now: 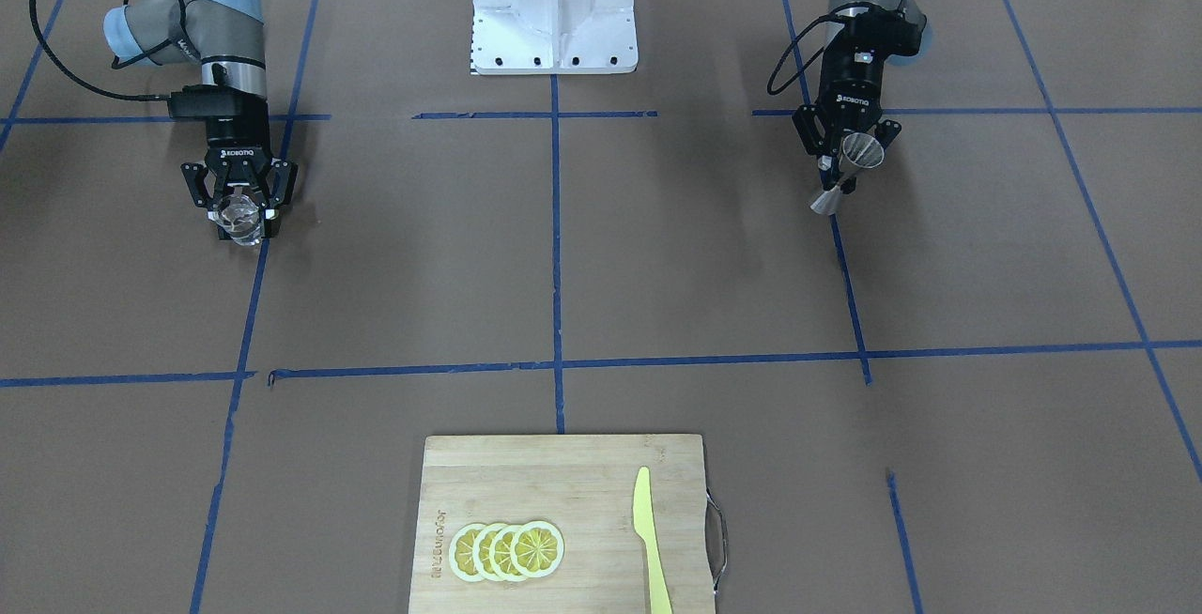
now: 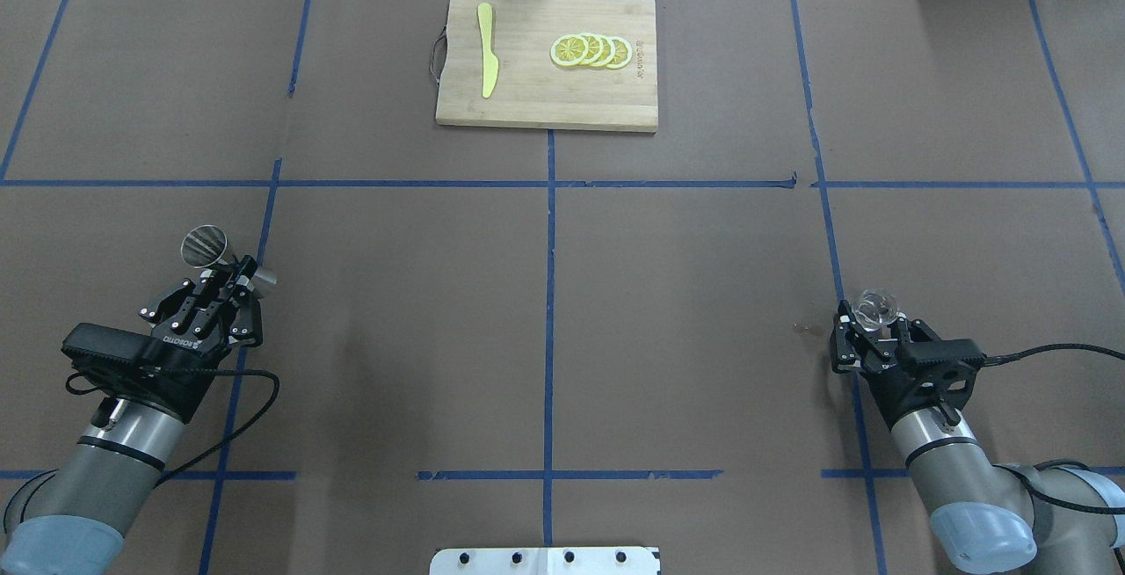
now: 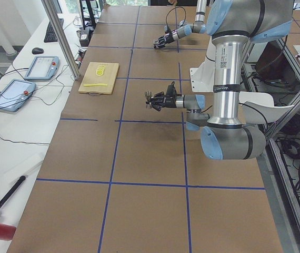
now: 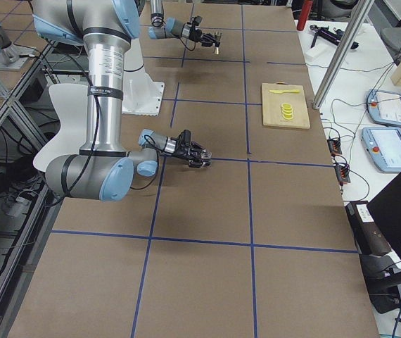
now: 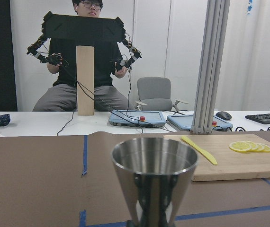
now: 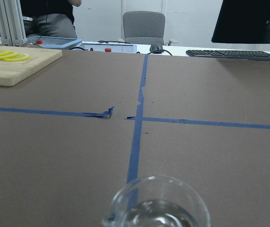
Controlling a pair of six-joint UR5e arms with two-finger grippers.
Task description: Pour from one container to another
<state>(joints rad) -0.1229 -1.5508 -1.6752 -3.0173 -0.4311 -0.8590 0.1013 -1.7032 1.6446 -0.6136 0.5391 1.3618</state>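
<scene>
The metal hourglass jigger (image 2: 204, 246) is held at its narrow waist by my left gripper (image 2: 234, 280), which is shut on it. It hangs above the table on my left side, and its open cone shows at the bottom middle of the left wrist view (image 5: 154, 182). From the front, the jigger (image 1: 850, 163) and left gripper (image 1: 839, 171) are at the upper right. My right gripper (image 2: 874, 324) is closing on the clear glass cup (image 2: 877, 305), low over the table on my right. The cup's rim (image 6: 156, 208) shows at the bottom of the right wrist view. I cannot tell what is in it.
A bamboo cutting board (image 2: 527, 96) lies at the far middle with lemon slices (image 2: 591, 50) and a yellow plastic knife (image 2: 486, 61). The white base plate (image 1: 554, 8) stands between the arms. Blue tape lines cross the brown table. An operator (image 5: 85, 56) sits beyond the far edge.
</scene>
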